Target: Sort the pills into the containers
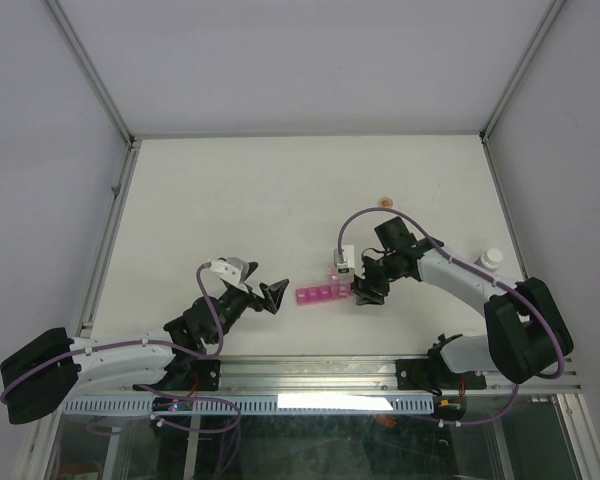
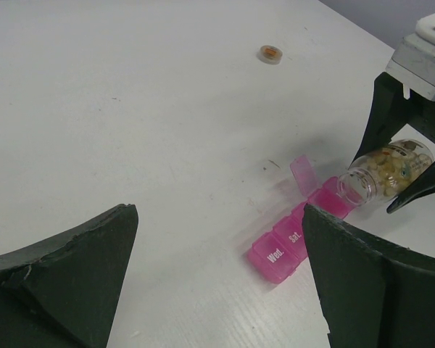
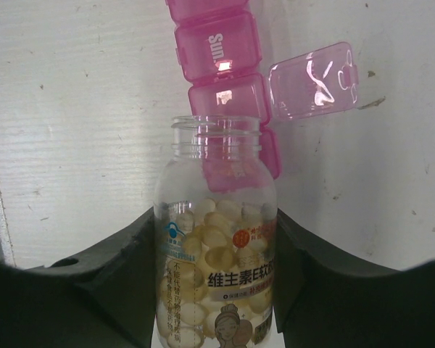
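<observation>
**Open bottle tipped toward the pink strip**

The right end effector (image 3: pixel 217 293) is clamped on a clear bottle (image 3: pixel 217 239), its fingers pressing the labelled body from both sides. The bottle lies tilted, its uncapped mouth just over the containers (image 3: pixel 216 52), a pink strip lying on the white tabletop (image 1: pixel 230 200) between the two arms. One lid (image 3: pixel 312 78) stands flipped open beside the mouth; the neighbouring compartments look closed. The pale yellow pills (image 3: pixel 216 225) sit in the lower part of the bottle, none at the neck.

The left end effector (image 2: pixel 219 217) hangs just left of the strip with its jaws spread wide and nothing between them.

The strip looks light, thin-walled and easy to slide, so a nudge from the bottle neck could shift it. The safest place to steady it is probably across its long sides, clear of the thin hinged lid. The pills appear smooth and rounded, likely to pour in a rush and roll. The bottle's slick wall favours the mid-body grip.
</observation>
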`<state>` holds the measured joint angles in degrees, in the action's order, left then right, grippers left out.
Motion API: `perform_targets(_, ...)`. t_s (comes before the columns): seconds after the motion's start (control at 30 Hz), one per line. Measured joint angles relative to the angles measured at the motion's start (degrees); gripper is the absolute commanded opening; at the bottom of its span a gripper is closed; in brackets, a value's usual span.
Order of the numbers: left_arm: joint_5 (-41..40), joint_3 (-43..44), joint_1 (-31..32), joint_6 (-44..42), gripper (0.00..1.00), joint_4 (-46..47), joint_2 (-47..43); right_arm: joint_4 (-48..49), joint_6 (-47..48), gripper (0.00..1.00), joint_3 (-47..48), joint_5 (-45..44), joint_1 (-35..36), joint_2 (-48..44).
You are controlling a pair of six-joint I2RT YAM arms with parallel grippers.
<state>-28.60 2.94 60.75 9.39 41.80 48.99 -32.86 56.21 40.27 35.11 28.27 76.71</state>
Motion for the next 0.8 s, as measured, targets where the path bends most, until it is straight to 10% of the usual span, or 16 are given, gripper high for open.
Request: perform_targets(0.8, 0.0, 0.0, 0.0, 0.0, 0.99, 0.2, 0.2, -1.9, -1.9, 0.04, 3.2, -4.6, 2.9, 1.7)
